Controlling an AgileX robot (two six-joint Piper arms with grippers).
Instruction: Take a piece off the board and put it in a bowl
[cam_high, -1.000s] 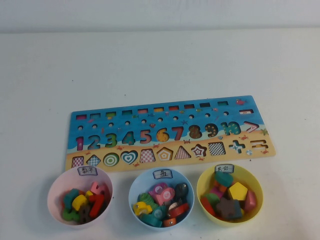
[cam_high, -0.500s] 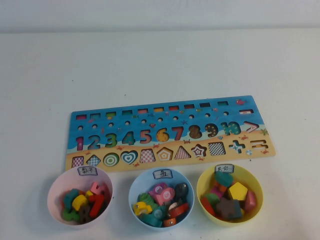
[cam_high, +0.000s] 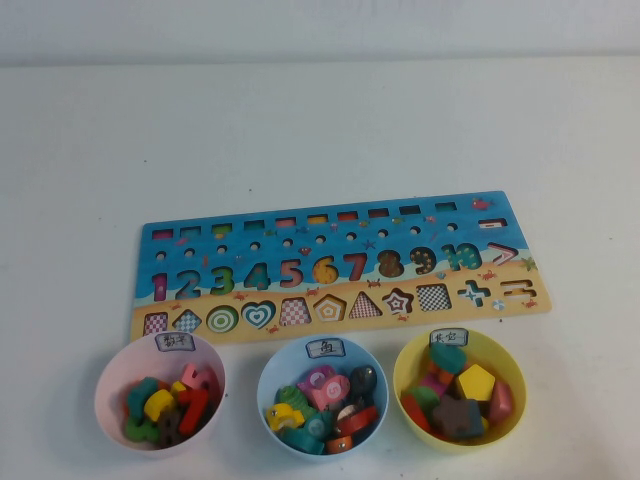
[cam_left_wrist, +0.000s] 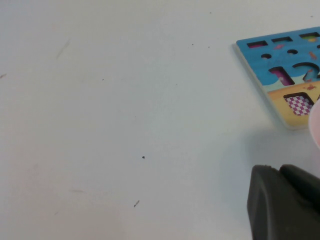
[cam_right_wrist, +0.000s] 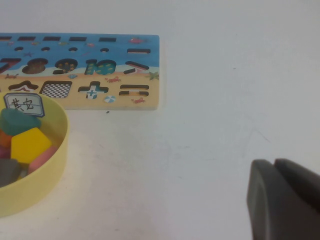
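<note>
Two pincers, both closed on nothing: the right pincer (cam_right_wrist: 274, 161) hangs over the tabletop (cam_high: 300, 130) right of the yellow bowl (cam_high: 512, 368), and the left pincer (cam_left_wrist: 275, 167) sits beyond the board's (cam_high: 330, 213) left end. The red piece (cam_high: 410, 410), seemingly the triangle, lies in that bowl, nearer the right arm.

On the white desk (cam_high: 320, 130) we see a pink bowl (cam_high: 112, 380) nearest the left corner of the near edge, bearing a small white label on its far rim and holding a jumble of number blocks, among them red, yellow and green ones. Just beside it to the right, not touching, we find a light blue bowl (cam_high: 272, 375) with its own label, filled with mixed blocks in pink, teal, yellow, red and a dark one.
</note>
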